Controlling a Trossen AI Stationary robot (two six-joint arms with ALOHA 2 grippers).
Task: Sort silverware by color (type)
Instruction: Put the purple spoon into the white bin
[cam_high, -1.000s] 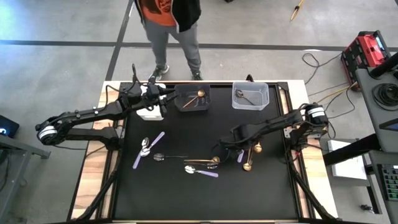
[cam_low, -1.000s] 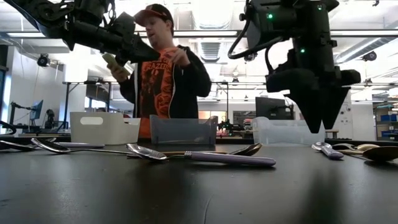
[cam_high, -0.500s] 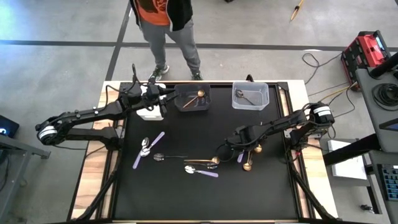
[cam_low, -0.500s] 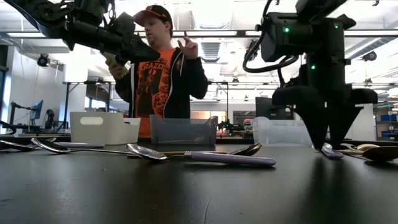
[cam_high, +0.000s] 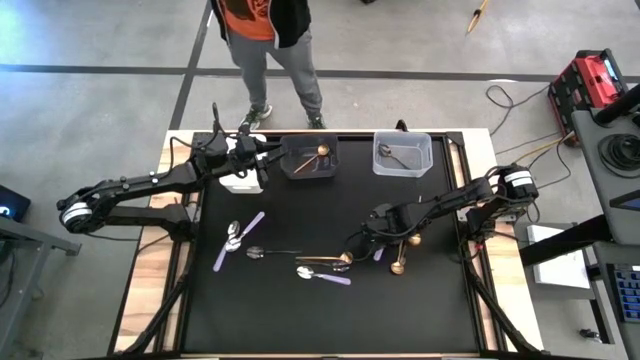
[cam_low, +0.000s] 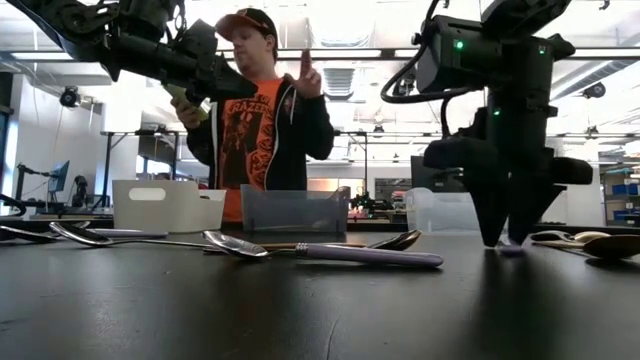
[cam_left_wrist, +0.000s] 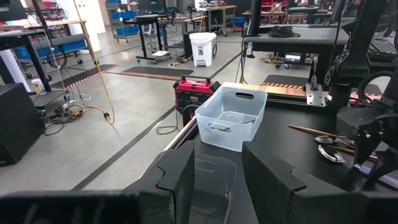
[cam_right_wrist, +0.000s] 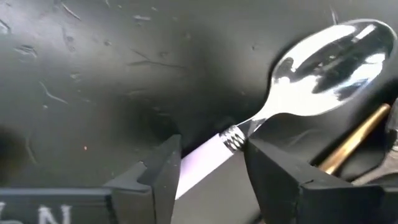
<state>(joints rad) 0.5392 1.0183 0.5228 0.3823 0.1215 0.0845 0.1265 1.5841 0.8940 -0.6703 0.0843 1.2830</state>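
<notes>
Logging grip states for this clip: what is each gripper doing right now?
Left gripper: raised over the white bin, fingers parted, nothing visible between them.
Right gripper: down at the mat, open, straddling a lilac-handled spoon, not yet clamped.

The table top (cam_high: 300, 310) is matte black, framed by pale wood edges. At about six o'clock lies a spoon with a lilac handle (cam_high: 337, 279); at eight o'clock another lilac-handled spoon (cam_high: 240, 240) sits beside plain silver ones. A gold spoon (cam_high: 398, 266) lies at four o'clock. The spoon between the right gripper's dark fingers (cam_right_wrist: 323, 59) has a mirror-silver bowl and pale lilac handle. At twelve o'clock stand a white bin (cam_high: 238, 183), a dark grey bin (cam_high: 309, 157) and a clear bin (cam_high: 403, 153). The person (cam_low: 265, 115) wears an orange shirt with black print.
</notes>
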